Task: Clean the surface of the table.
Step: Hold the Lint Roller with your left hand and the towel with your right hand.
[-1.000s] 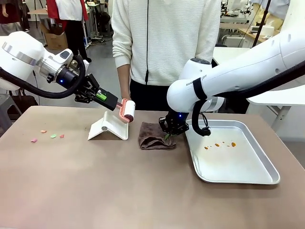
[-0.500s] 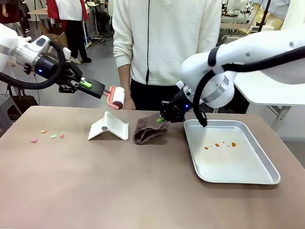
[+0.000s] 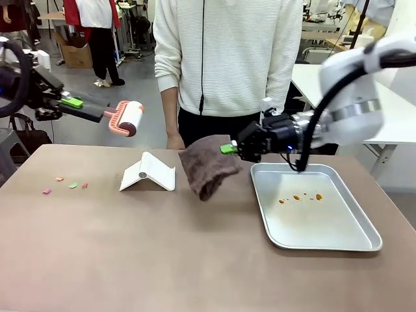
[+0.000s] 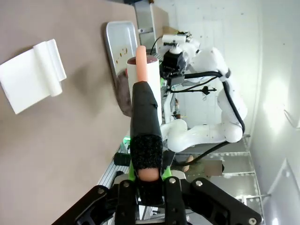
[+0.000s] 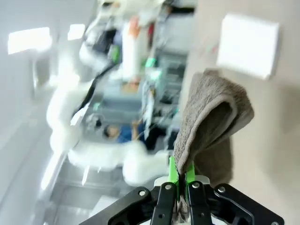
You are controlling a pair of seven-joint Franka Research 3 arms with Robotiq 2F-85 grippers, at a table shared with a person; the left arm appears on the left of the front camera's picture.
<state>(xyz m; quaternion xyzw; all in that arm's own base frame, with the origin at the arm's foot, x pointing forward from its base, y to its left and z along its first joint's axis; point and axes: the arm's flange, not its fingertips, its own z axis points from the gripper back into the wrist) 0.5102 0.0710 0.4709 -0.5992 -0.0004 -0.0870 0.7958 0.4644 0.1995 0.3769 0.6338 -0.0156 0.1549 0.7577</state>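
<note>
The brownish-taupe table (image 3: 162,253) spreads across the front view. My left gripper (image 3: 73,103) hangs high at the left, shut on the black handle of a lint roller (image 3: 130,117) with a pink frame and white roll. The left wrist view shows that gripper (image 4: 146,174) with the lint roller (image 4: 142,79) rising from it. My right gripper (image 3: 229,149) is shut on a brown cloth (image 3: 207,166), which dangles above the table beside the tray. In the right wrist view the cloth (image 5: 211,119) droops from the gripper (image 5: 181,180). Small pink and green scraps (image 3: 65,184) lie at the table's left.
A silver tray (image 3: 354,231) with orange spots (image 3: 300,196) sits at the right. A white folded stand (image 3: 149,172) rests at the middle back. A person in a white sweater stands at the far edge, one hand (image 3: 173,140) near the table.
My left gripper has swung the lint roller up and leftwards. My right gripper has lifted the brown cloth off the table.
</note>
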